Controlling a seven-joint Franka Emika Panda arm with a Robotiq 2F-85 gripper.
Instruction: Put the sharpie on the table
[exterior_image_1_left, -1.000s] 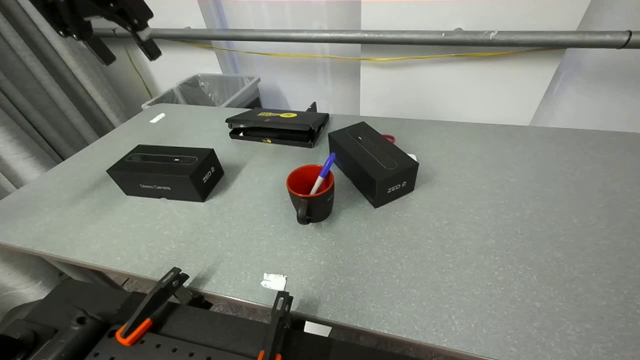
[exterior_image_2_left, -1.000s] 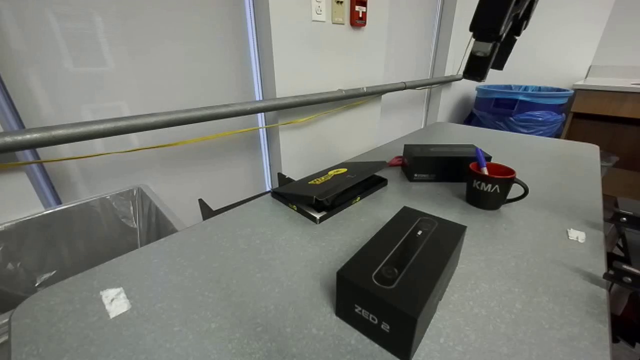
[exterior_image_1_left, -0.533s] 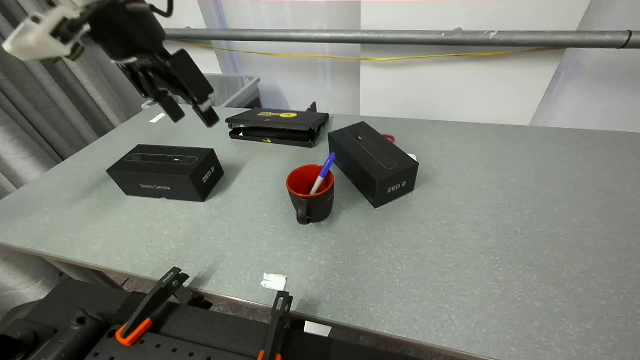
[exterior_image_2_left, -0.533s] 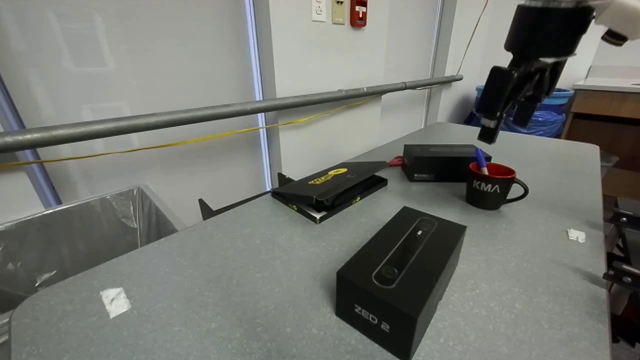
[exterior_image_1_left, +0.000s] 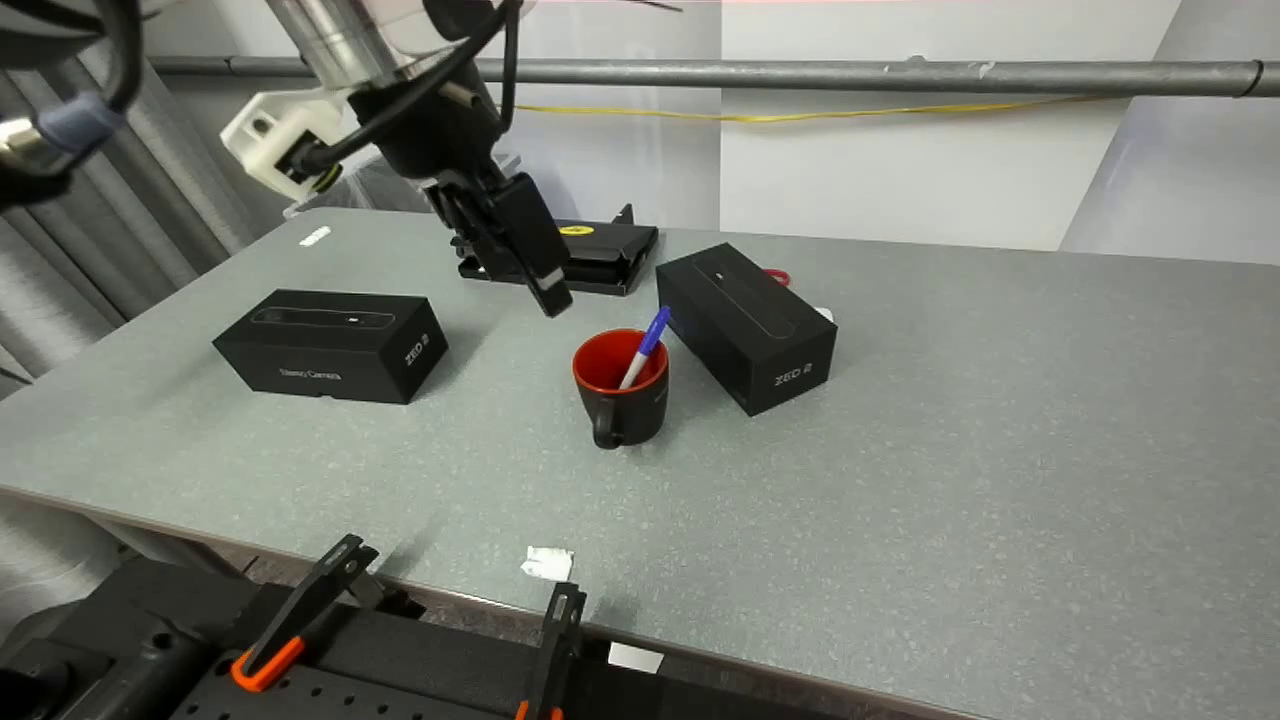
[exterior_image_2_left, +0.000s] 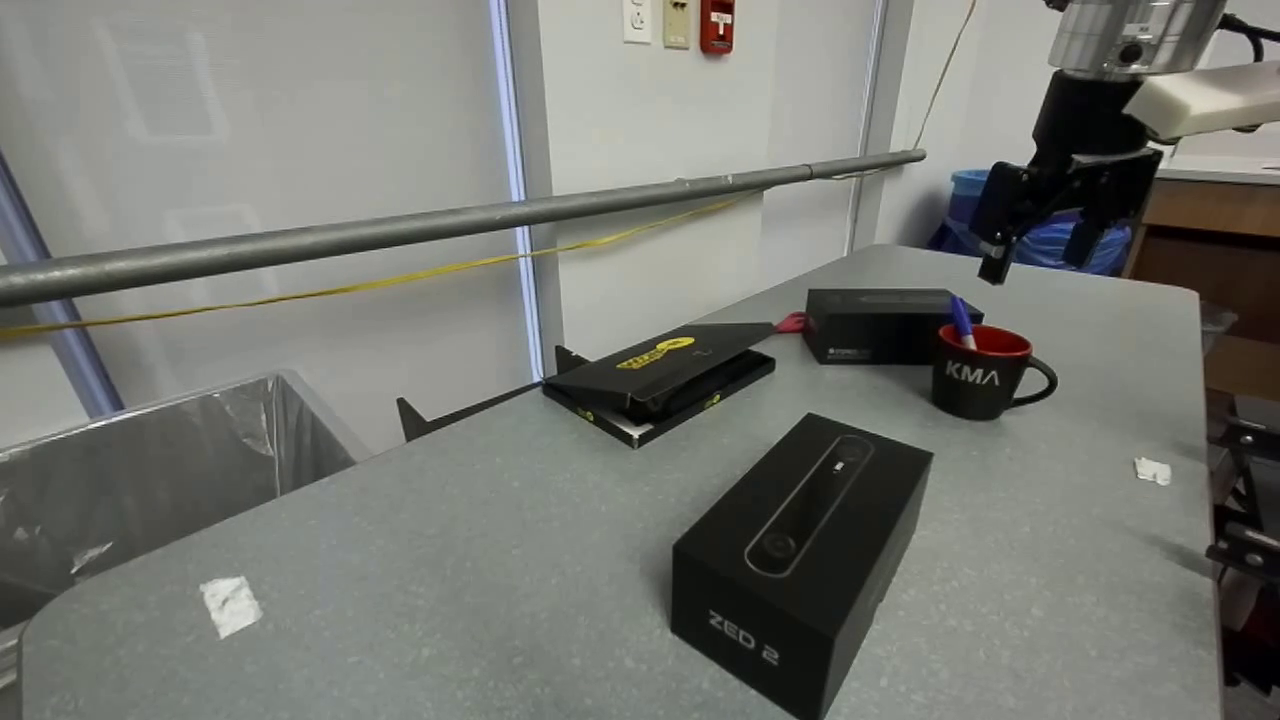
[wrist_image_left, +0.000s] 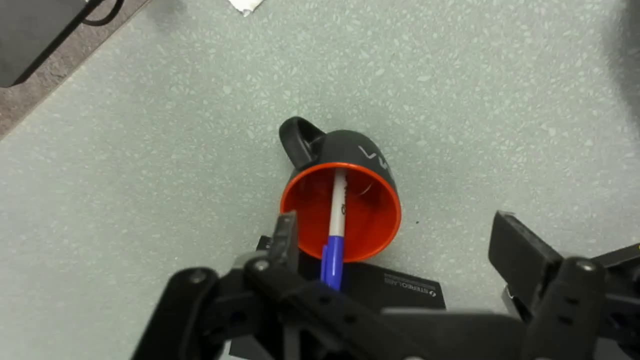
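Note:
The sharpie, with a white barrel and blue cap, leans cap-up inside a black mug with a red inside; it shows in both exterior views (exterior_image_1_left: 648, 342) (exterior_image_2_left: 962, 320) and in the wrist view (wrist_image_left: 338, 215). The mug (exterior_image_1_left: 630, 412) (exterior_image_2_left: 962, 396) (wrist_image_left: 350, 145) stands upright on the grey speckled table (exterior_image_1_left: 950, 480) (exterior_image_2_left: 450, 560) (wrist_image_left: 475, 100). My gripper (exterior_image_2_left: 1038, 262) is open and empty, above the table and beyond the mug. In the wrist view the gripper's (wrist_image_left: 395, 225) left finger overlaps the mug's rim and an arm link covers the cap's end.
A black box (exterior_image_1_left: 750, 330) (exterior_image_2_left: 870, 325) stands close beside the mug. Another black box (exterior_image_1_left: 330, 345) (exterior_image_2_left: 800, 560) and a flat, partly open black box (exterior_image_1_left: 610, 250) (exterior_image_2_left: 665, 375) also lie on the table. Clamps (exterior_image_1_left: 315, 600) sit along the front edge. A pipe (exterior_image_1_left: 900, 75) runs along the wall.
My arm has swung in from the side and come down, bringing the open gripper close to the mug. The sharpie, mug and boxes have not moved.

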